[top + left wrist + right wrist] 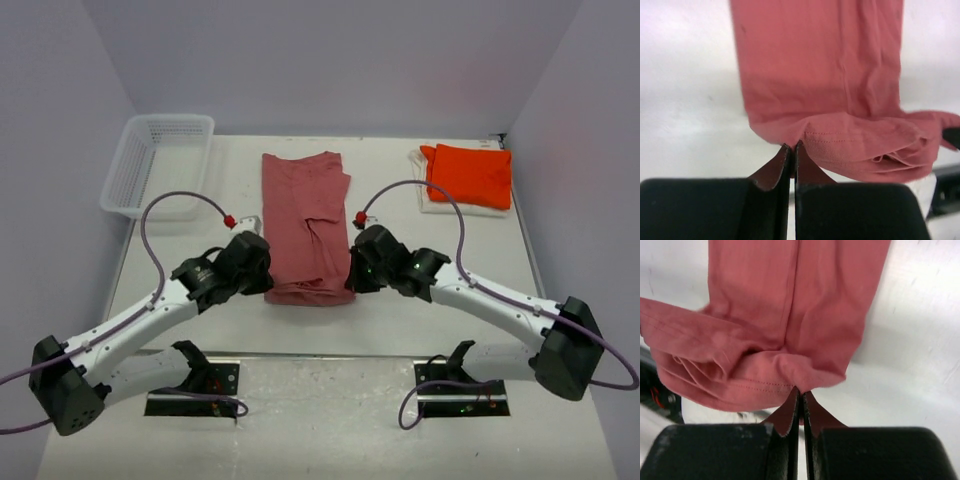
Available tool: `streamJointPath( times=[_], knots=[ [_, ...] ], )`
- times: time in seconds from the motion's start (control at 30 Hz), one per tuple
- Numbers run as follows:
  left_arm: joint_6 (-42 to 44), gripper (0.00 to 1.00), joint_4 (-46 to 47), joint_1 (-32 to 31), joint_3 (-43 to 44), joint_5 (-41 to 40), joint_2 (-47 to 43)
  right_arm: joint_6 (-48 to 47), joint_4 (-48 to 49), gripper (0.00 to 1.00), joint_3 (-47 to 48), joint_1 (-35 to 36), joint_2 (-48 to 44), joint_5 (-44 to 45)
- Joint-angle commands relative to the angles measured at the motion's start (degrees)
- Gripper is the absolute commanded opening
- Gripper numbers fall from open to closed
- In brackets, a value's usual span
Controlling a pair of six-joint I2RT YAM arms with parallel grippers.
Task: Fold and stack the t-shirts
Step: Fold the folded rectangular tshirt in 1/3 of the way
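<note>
Clamping tight on rose-red t-shirt [300, 215]: left gripper [792, 147]; right gripper [801, 393].

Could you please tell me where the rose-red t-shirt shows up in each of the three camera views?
Top external: the rose-red t-shirt lies centre frame, between the left gripper and right gripper.
Left wrist: it fills the upper centre and right, near corner pinched in the fingers.
Right wrist: it fills the upper left and centre, corner pinched likewise.
Shared landmark: the shirt's near hem, held at both ends.
</note>
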Motion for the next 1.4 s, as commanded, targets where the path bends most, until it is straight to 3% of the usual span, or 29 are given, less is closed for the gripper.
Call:
streamJointPath(
  times=[0.0,0.27,0.57,1.37],
  knots=[
    [14.2,0.0,4.6,9.8,5.9,3.2,7.2,-10.2,-1.2,0.0,8.8,-5.1,7.0,-0.6],
    [22.4,0.0,10.2,20.8,14.8,8.4,22.8,-16.1,-2.3,0.0,24.9,-14.9,23.2,-6.5],
    [24.9,0.0,12.8,25.3,23.4,10.2,37.1,-20.3,-4.8,0.0,36.5,-20.2,34.8,-10.2],
    [22.4,0.0,15.7,30.0,31.8,9.6,50.8,-25.0,-11.3,0.0,54.3,-25.1,52.9,-16.2]
  ],
)
